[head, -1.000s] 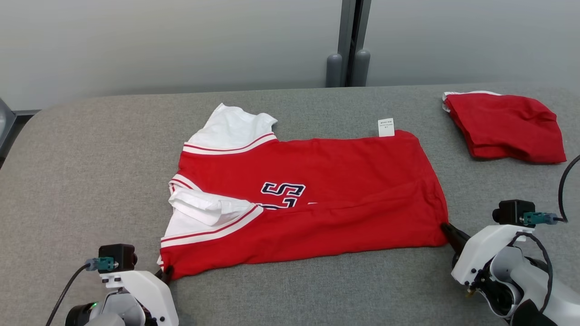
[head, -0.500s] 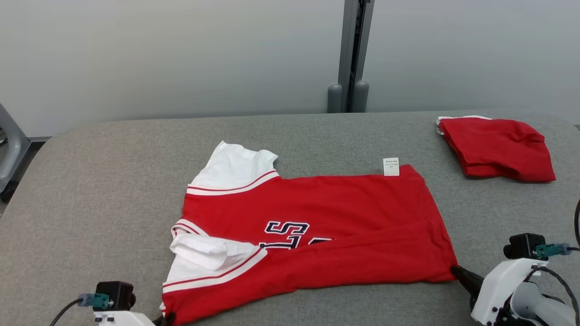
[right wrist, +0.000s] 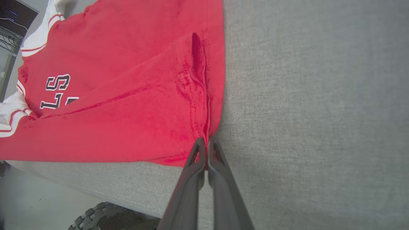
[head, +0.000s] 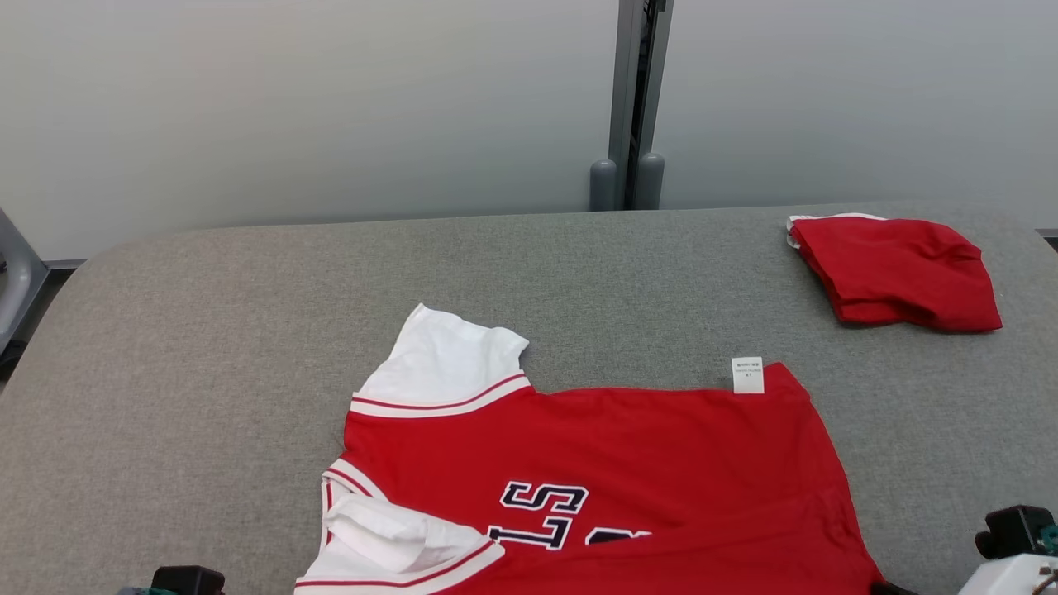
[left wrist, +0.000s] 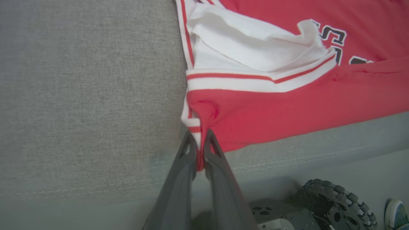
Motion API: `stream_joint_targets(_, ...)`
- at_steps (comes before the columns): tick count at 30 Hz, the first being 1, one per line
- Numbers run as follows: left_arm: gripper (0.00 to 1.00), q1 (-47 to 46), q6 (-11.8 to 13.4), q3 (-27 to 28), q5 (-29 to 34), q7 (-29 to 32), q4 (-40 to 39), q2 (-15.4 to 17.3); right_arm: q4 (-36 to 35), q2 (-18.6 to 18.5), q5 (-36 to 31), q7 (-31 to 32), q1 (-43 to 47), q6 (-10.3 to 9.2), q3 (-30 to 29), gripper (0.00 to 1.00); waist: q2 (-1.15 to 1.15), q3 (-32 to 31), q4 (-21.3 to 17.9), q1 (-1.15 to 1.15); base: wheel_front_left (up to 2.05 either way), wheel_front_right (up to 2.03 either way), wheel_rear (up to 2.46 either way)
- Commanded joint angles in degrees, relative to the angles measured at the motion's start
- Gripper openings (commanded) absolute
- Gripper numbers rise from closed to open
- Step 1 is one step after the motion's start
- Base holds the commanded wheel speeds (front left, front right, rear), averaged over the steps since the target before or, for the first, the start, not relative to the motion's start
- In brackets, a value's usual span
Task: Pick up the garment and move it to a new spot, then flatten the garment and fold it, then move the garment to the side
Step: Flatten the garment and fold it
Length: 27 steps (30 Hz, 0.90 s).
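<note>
The garment [head: 595,446] is a red shirt with white sleeves, red-striped trim and dark lettering, lying on the grey table with its near part folded over and running off the bottom of the head view. In the left wrist view my left gripper [left wrist: 199,137] is shut on the garment's [left wrist: 271,105] near corner by the white sleeve trim. In the right wrist view my right gripper [right wrist: 206,143] is shut on the garment's [right wrist: 127,105] red hem corner. Both corners sit close to the table's near edge.
A second folded red garment [head: 897,273] lies at the table's far right. The grey padded table [head: 207,372] has free room to the left and behind the shirt. A grey post [head: 628,107] stands behind the table. A knobbly wheel [left wrist: 335,204] shows below the near edge.
The garment has been drawn toward the table's near edge by both shut grippers. The head camera has also tilted, and the grippers have dropped mostly below the picture's bottom.
</note>
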Motion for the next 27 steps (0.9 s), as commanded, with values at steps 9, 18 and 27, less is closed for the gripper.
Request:
stream_joint_targets(9,0.00,2.0,2.4,0.4,-1.0,0.4,-1.9,1.5,-5.4,-2.7,-0.3,2.6,7.9,-0.01,-5.4,0.00,0.00,0.6,-0.8,0.00,0.00,0.00,0.00)
stream_joint_targets(18,1.00,2.2,2.8,0.2,-1.4,1.3,-2.1,1.0,-7.0,-0.9,-5.2,6.7,11.1,0.01,-12.1,1.00,0.00,0.6,-1.2,0.00,0.00,0.00,0.00)
stream_joint_targets(27,1.00,0.3,4.2,0.7,0.5,0.7,-4.2,1.8,-11.7,1.5,-12.1,10.7,15.4,0.01,-23.1,1.00,0.00,0.7,-0.5,0.00,0.00,0.00,0.00)
